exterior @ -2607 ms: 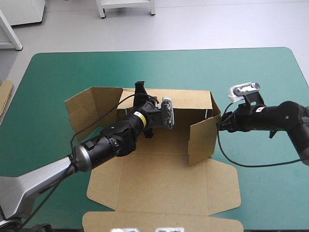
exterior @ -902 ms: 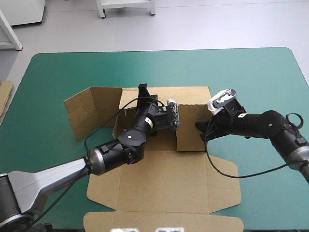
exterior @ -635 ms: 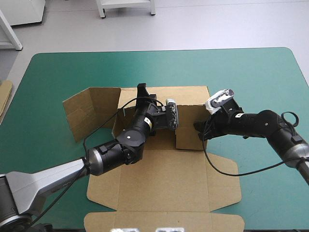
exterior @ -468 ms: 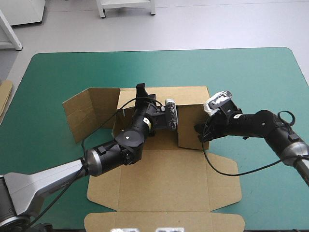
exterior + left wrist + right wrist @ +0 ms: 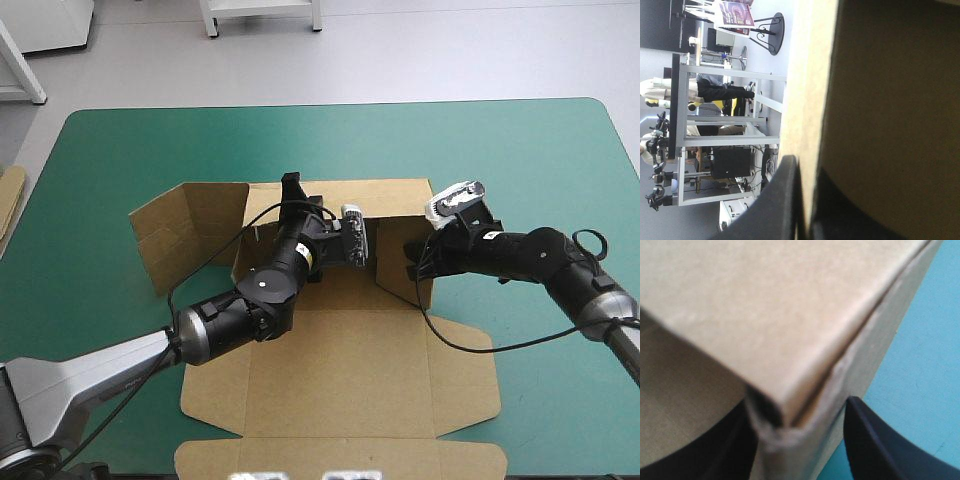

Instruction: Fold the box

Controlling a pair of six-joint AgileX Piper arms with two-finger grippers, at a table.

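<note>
Box (image 5: pixel 340 375): being held mid-table on teal-green cover (image 5: pixel 520 150).
Far wall (image 5: pixel 395 200): being pinched by left gripper (image 5: pixel 293 186).
Folded right wall (image 5: pixel 400 272): sitting between right gripper's open fingers.
Risk: right wall likely being sprung outward if grip isn't closed.

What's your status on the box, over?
Left hand shut on the box, far wall. Right hand still open around right wall, angled inward. Left flap splayed outward. Spare board at table's left edge.

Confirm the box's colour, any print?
Plain brown box, no print visible; shows best in the high view.
</note>
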